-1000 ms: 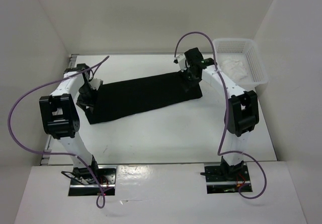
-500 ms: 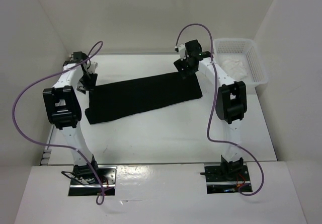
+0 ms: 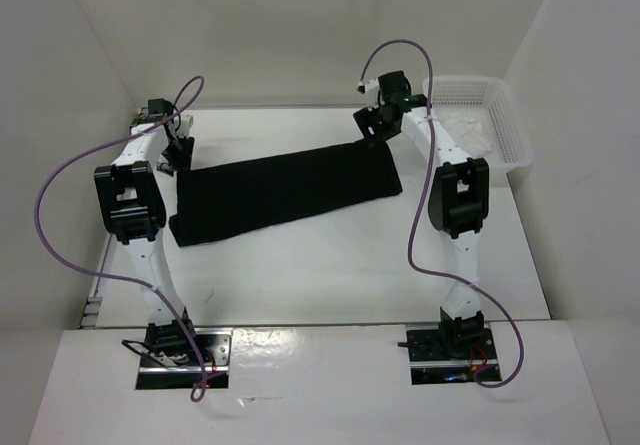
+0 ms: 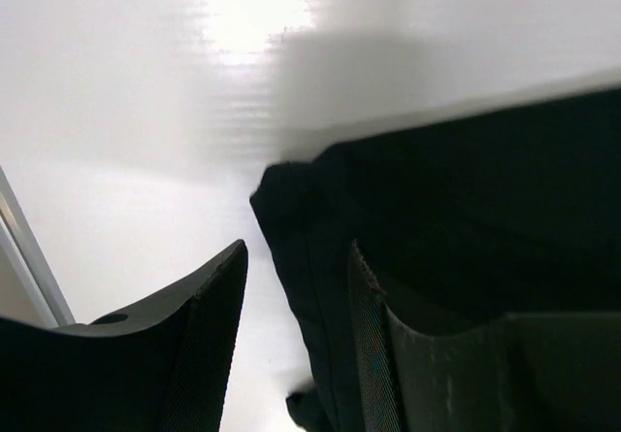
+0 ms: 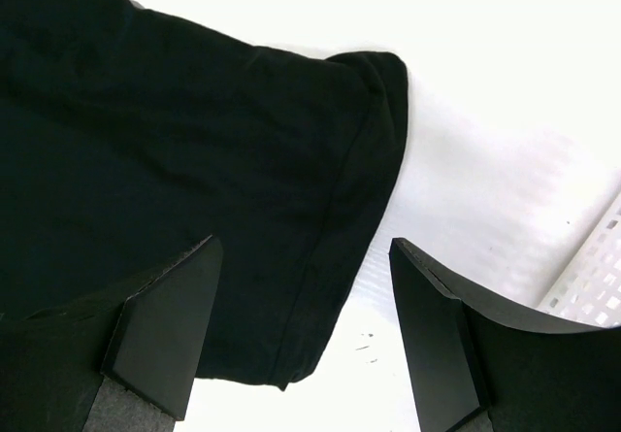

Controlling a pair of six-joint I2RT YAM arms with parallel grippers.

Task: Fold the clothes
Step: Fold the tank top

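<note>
While the T-shirt (image 3: 285, 190) lies flat, the basket (image 3: 517, 133) apparently holds fabric (image 3: 472, 131).

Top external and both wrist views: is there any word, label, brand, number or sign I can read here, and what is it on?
No readable text in any view.
black T-shirt: plain, no print or label showing.
white mesh basket: no marking visible.
arm housings: plain black and white, no legible brand or number.
</note>
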